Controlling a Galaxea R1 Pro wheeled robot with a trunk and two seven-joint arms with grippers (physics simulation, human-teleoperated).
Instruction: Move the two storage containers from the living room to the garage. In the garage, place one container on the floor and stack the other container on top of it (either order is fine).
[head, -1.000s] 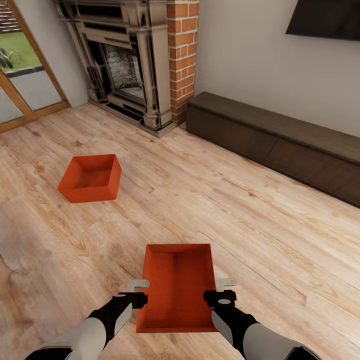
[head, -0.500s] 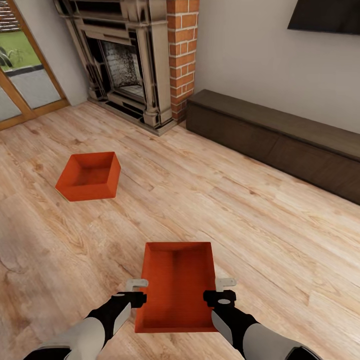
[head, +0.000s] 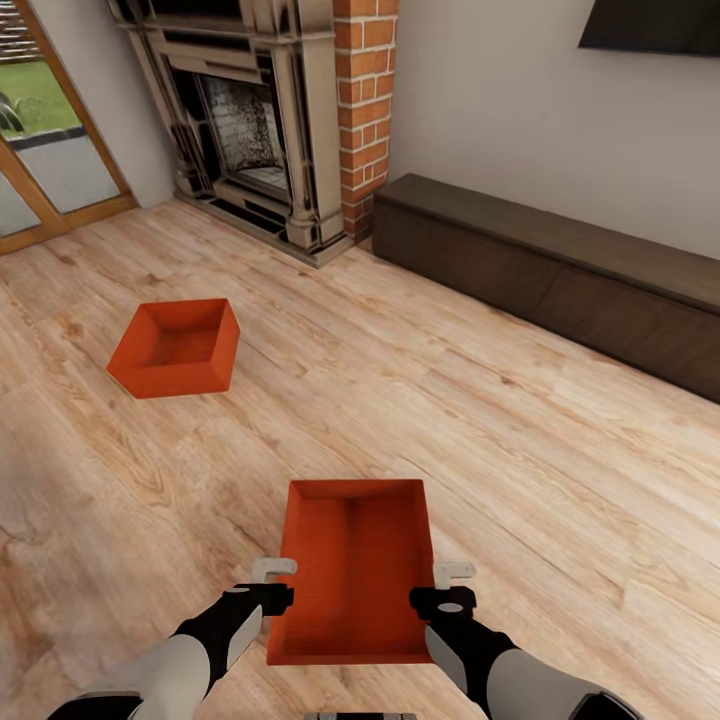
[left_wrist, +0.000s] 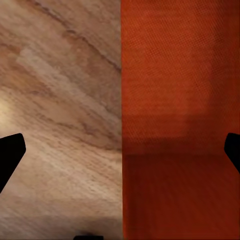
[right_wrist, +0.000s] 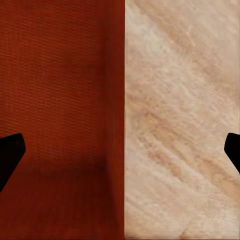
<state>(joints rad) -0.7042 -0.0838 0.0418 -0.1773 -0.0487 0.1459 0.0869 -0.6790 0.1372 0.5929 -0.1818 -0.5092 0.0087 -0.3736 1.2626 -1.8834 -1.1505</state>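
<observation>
**Near bin straddled at both long walls**

Near bin (head: 352, 570) on plank floor (head: 520, 450), directly ahead, long axis pointing away; far bin (head: 178, 347) well apart to the left, toward fireplace (head: 255, 120), also on planks. Left gripper (head: 272, 583) at near bin's left wall, right gripper (head: 447, 587) at its right wall. Wrist views: each wall runs midway between wide-spread fingers, one finger (left_wrist: 10, 155) over planks, the other over bin interior; fingers (right_wrist: 10, 155) well clear of the wall, jaws wide, nothing clamped. Dark low cabinet (head: 560, 270) along right wall.
</observation>
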